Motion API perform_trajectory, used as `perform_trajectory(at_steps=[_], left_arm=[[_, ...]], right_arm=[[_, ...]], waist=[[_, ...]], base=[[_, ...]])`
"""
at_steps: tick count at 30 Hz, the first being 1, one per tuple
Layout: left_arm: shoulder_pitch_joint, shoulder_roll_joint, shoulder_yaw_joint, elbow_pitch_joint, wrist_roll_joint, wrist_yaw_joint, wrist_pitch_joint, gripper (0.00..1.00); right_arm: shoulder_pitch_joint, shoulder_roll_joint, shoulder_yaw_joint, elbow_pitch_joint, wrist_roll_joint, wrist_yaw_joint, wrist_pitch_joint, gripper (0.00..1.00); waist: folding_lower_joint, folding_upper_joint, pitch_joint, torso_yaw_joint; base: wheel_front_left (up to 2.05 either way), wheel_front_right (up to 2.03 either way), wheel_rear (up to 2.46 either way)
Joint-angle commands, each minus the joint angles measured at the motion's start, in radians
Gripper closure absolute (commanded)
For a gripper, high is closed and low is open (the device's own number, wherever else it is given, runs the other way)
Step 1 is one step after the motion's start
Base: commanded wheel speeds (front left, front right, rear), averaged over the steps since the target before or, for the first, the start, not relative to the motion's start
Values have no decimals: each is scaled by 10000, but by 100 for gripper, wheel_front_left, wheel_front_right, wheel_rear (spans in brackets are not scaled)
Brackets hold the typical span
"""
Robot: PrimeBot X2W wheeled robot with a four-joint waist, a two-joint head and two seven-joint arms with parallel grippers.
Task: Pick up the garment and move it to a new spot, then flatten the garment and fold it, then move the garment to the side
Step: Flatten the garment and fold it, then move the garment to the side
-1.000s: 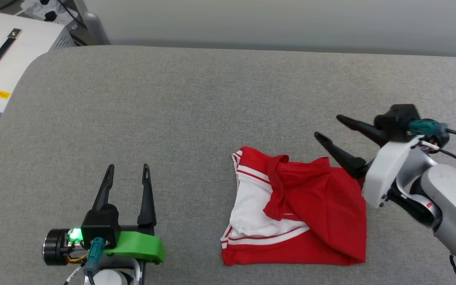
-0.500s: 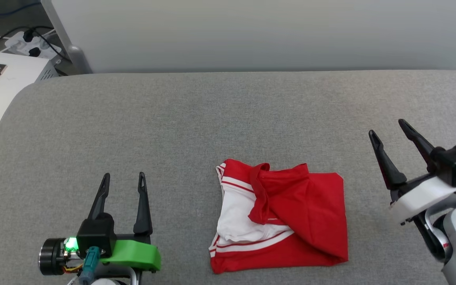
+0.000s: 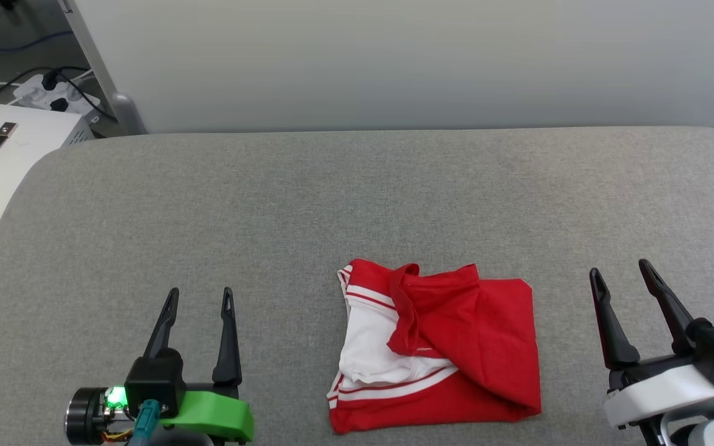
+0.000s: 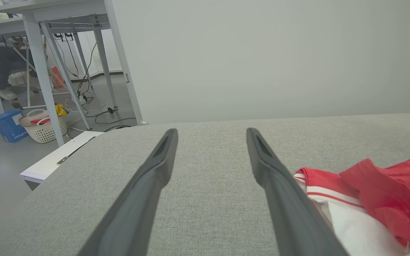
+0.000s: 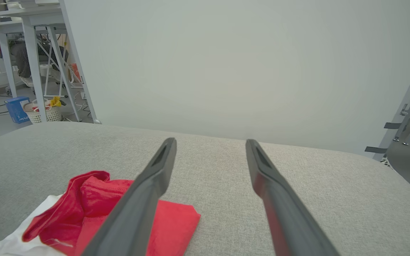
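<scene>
Head view gives you the garment (image 3: 456,347) folded into a rough square on the grey cushion (image 3: 332,192), near its front edge. It lies between the left gripper (image 3: 201,291) and the right gripper (image 3: 618,267), both spread wide, empty and apart from the cloth. Folding looks done, though the top flap may be loose. Next, pinch one edge through all layers and carry it aside.

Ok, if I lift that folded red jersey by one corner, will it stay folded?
Probably not: the jersey looks thin and floppy, its top layer already rumpled, so it would likely unfold and drape. Pushed, it may bunch on the textured grey surface.
</scene>
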Motion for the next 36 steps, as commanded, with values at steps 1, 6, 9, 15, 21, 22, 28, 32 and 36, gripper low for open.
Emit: perform_trajectory(at_steps=[1,6,9,15,21,22,28,32,36], left_arm=[[194,12,25,34,-22,-58,-59,0],[272,8,59,132,-78,-120,-59,0],[318,18,81,176,-110,-184,-59,0],[322,12,137,239,-142,-240,-59,0],[263,1,143,259,-109,-234,-59,0],[242,-2,134,267,-106,-236,-59,0],[48,-20,65,369,-88,-255,-59,0],[-26,-28,62,430,-83,-240,-59,0],[-80,-38,56,471,-90,-223,-59,0]], right_arm=[[223,99,-135,-175,-86,-7,-73,0],[745,370,-414,-455,-170,-7,-73,0],[934,495,-471,-542,-231,-7,-73,0],[1061,624,-498,-586,-280,-7,-73,0],[850,500,-489,-623,-329,-7,-74,0],[766,458,-526,-653,-330,-7,-74,0],[-190,-54,-739,-812,-265,-7,-74,0],[-1074,-846,-377,-583,-79,-7,594,0],[-1952,-1638,154,-272,806,-7,2238,0]], waist=[[0,0,-28,40],[0,0,-80,124],[0,0,-100,161],[0,0,-101,221],[0,0,11,290],[0,0,40,314],[0,0,233,473],[0,0,304,536],[0,0,406,602]], base=[[0,0,0],[0,0,0],[0,0,0],[0,0,0],[0,0,0],[0,0,0],[0,0,0],[0,0,0],[0,0,0]])
